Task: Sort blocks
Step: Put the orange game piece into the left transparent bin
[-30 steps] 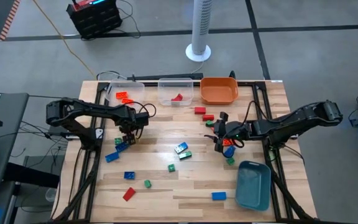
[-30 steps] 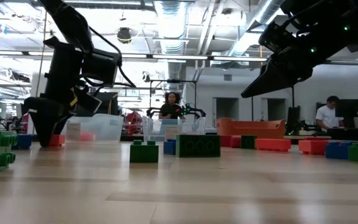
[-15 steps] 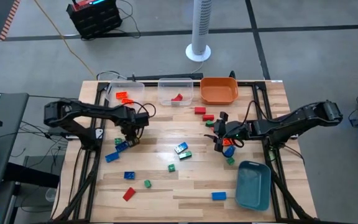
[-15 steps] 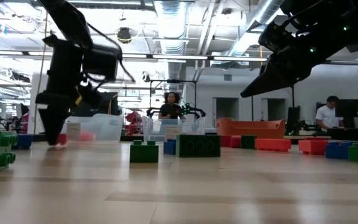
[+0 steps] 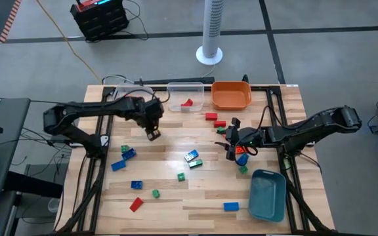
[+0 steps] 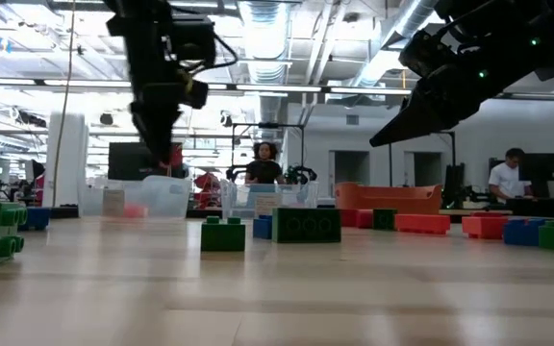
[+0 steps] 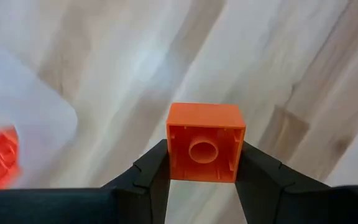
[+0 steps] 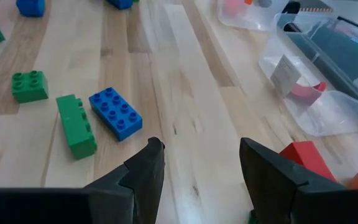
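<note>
My left gripper (image 5: 153, 135) hangs above the table just in front of the left clear bin (image 5: 131, 98), shut on a small orange block (image 7: 205, 149). In the low view the left gripper (image 6: 165, 152) is well above the tabletop. My right gripper (image 5: 232, 141) waits open over the table's right middle, above an orange and a blue block (image 5: 241, 158); nothing is between its fingers (image 8: 148, 163). Loose blocks lie on the wood: blue (image 5: 128, 154), green (image 5: 181, 176), red (image 5: 211, 117), and blue and green ones (image 8: 115, 114) ahead of the right gripper. My left gripper pinches the orange block by two opposite side walls (image 7: 171, 163), one finger (image 7: 148, 171) on each side. The fingers come steeply from above. The block's hollow underside faces the wrist camera. It is lifted clear of the table.
Along the far edge stand the left clear bin holding orange pieces, a middle clear bin (image 5: 189, 96) with a red piece, and an orange bin (image 5: 231, 95). A blue-grey bin (image 5: 268, 195) sits at the near right. Bare wood lies around the table's middle.
My left gripper has shut on the orange block among the left cluster, then risen and moved toward the far edge and a little right, toward the left clear bin. The block has come up off the table with it. My right gripper has kept still.
</note>
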